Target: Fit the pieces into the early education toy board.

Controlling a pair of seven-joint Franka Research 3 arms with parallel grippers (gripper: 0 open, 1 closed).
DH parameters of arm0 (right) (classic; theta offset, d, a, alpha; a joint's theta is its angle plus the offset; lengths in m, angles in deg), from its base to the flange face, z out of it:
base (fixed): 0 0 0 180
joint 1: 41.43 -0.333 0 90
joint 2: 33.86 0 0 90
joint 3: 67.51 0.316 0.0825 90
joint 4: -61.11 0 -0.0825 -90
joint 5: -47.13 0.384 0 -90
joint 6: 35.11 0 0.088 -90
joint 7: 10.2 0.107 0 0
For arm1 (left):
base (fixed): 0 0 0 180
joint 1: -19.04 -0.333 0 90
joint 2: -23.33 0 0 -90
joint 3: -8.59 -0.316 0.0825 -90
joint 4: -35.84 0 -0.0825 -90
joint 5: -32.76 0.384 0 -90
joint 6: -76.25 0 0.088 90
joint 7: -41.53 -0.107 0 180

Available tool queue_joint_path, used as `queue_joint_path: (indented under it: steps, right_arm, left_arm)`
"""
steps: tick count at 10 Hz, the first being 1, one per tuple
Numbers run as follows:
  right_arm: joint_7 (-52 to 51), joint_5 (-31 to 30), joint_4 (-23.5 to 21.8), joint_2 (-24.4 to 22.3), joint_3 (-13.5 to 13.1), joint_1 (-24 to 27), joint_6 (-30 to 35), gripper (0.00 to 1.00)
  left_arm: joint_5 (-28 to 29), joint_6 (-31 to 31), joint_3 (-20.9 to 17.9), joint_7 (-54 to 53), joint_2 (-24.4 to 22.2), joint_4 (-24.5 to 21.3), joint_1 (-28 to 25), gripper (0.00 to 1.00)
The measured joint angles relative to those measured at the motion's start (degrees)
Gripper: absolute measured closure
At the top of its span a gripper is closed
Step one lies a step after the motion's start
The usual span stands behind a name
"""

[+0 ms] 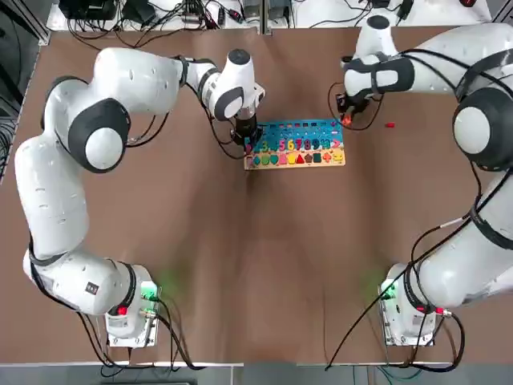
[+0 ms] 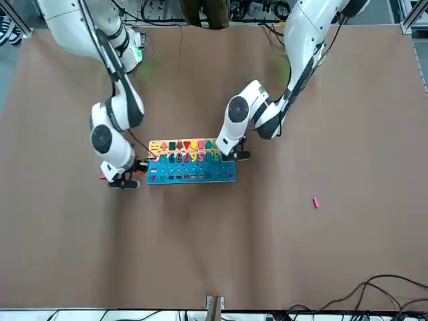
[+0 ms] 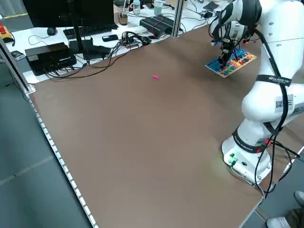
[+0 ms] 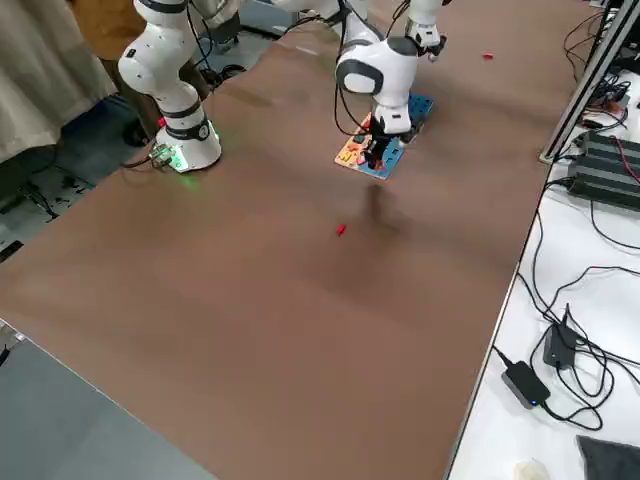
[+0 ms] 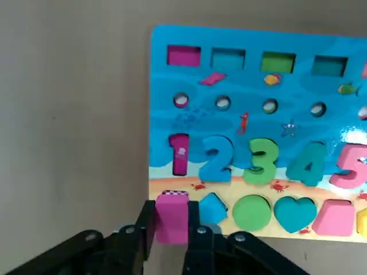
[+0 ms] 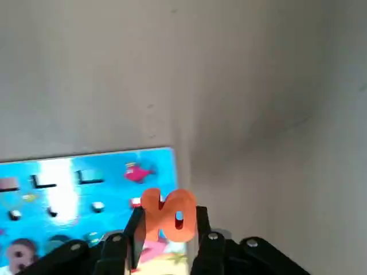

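While the early education toy board [image 1: 295, 144] lies mid-table between both arms, the left gripper [image 5: 171, 229] hangs at its left end, jaws clamped on a pink block [image 5: 172, 216]; the right gripper [image 6: 168, 226] holds an orange piece [image 6: 167, 213] above the other end. A red piece [image 1: 389, 125] and a pink piece [image 2: 315, 202] lie apart on the table [image 1: 240, 257].

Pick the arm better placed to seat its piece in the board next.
Left, probably. The left claw holds a pink block right at the toy board's shape row, beside the blue diamond. The right claw holds an orange "10" piece at the opposite end, its slot not visible.
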Motion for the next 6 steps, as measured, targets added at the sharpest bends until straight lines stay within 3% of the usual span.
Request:
queue_joint_path:
  steps: [3, 6]
  right_arm:
    - [6.0, 0.0, -1.3, 0.2, 0.0, -4.3, -3.0, 0.60]
    - [6.7, 0.0, -2.8, 1.5, -0.2, -4.6, -8.3, 0.60]
  left_arm:
    - [0.0, -0.5, 0.0, 0.0, 0.9, -0.1, 0.1, 0.74]
    - [0.0, -1.4, 0.0, 0.0, 2.5, -0.3, 0.2, 0.74]
